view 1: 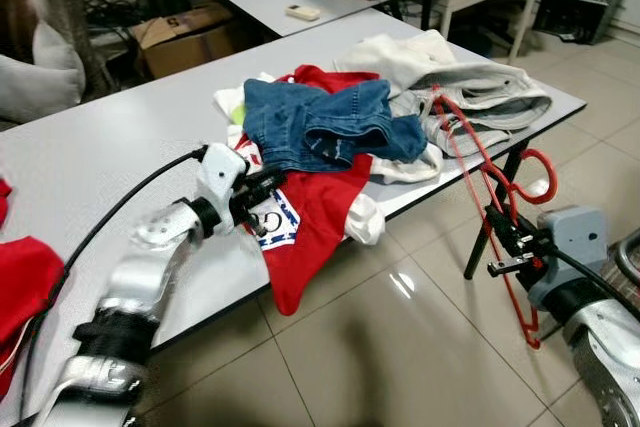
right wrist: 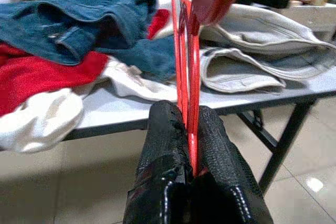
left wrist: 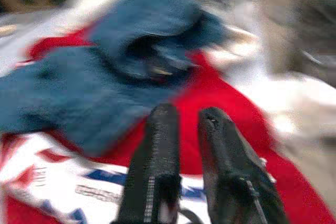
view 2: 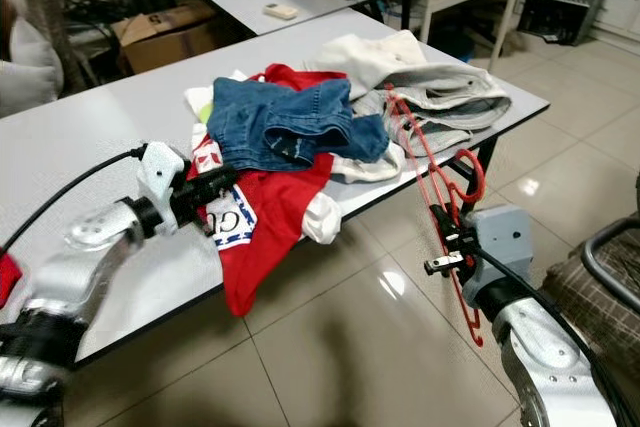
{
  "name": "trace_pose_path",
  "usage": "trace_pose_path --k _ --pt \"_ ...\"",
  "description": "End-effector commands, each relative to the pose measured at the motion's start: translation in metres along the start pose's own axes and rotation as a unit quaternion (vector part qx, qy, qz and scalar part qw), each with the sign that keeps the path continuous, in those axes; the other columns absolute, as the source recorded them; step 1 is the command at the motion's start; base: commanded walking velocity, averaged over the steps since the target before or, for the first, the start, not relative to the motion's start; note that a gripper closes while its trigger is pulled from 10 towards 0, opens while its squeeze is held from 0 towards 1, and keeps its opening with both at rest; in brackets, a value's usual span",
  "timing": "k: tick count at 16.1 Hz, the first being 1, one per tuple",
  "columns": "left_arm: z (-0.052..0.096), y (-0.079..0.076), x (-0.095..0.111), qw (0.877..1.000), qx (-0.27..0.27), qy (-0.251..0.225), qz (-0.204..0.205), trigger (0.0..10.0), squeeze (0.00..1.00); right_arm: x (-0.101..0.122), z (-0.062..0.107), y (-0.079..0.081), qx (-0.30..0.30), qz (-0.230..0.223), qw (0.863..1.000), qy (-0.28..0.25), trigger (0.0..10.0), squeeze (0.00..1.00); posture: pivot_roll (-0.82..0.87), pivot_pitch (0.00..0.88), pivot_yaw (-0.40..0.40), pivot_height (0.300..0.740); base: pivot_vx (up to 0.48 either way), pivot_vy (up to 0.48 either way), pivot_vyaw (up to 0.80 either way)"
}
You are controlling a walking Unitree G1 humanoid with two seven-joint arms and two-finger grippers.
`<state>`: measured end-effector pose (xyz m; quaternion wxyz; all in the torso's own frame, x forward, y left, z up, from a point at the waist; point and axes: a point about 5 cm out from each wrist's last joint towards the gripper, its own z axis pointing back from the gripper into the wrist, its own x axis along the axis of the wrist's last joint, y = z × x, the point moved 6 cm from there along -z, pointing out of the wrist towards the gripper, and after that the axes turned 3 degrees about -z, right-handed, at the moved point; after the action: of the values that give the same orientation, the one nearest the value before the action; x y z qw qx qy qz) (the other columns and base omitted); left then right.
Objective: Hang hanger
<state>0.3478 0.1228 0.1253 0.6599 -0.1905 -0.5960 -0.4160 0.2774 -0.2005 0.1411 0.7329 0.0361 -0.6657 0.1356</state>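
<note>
Red hanger is sitting clamped in my right gripper beside the table. My left gripper, fingers narrowly parted and holding nothing, is hovering over the red shirt; its wrist view is showing jeans close up.

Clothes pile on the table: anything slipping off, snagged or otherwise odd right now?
Yes. The red shirt droops over the table's front edge toward the floor, next to the left gripper. The red hanger, clamped in the right gripper, is tilted with its top in the air in front of the grey clothes, where it could snag.
</note>
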Motion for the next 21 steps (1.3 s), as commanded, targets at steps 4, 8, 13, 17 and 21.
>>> trace_pose_path --k 4,8,13,17,21 --pt "0.019 -0.053 -0.025 0.982 -0.159 0.097 0.002 10.0 1.00 -0.001 0.004 0.008 0.038 0.009 0.999 0.011 10.0 0.00 -0.23 0.000 0.129 0.740 0.000 0.000 0.00" --pt "-0.001 -0.061 -0.034 0.984 -0.133 0.113 -0.040 10.0 1.00 0.000 0.002 0.016 0.049 0.008 0.999 0.011 10.0 0.00 -0.23 0.000 0.124 0.740 0.000 0.000 0.00" --pt "-0.005 -0.036 -0.052 0.977 -0.048 0.169 -0.124 10.0 0.00 -0.001 0.001 0.023 0.055 0.005 0.998 0.010 10.0 0.00 -0.23 0.000 0.126 0.740 0.000 0.000 0.00" --pt "-0.005 -0.048 -0.053 0.975 -0.075 0.164 -0.128 3.2 0.00 -0.001 0.000 0.020 0.052 0.006 0.999 0.011 10.0 0.00 -0.23 0.000 0.126 0.740 0.000 0.000 0.00" --pt "-0.008 -0.057 -0.058 0.974 -0.084 0.165 -0.128 0.0 0.00 -0.001 0.000 0.021 0.052 0.007 0.999 0.011 10.0 0.00 -0.22 0.000 0.122 0.740 0.000 0.000 0.00"
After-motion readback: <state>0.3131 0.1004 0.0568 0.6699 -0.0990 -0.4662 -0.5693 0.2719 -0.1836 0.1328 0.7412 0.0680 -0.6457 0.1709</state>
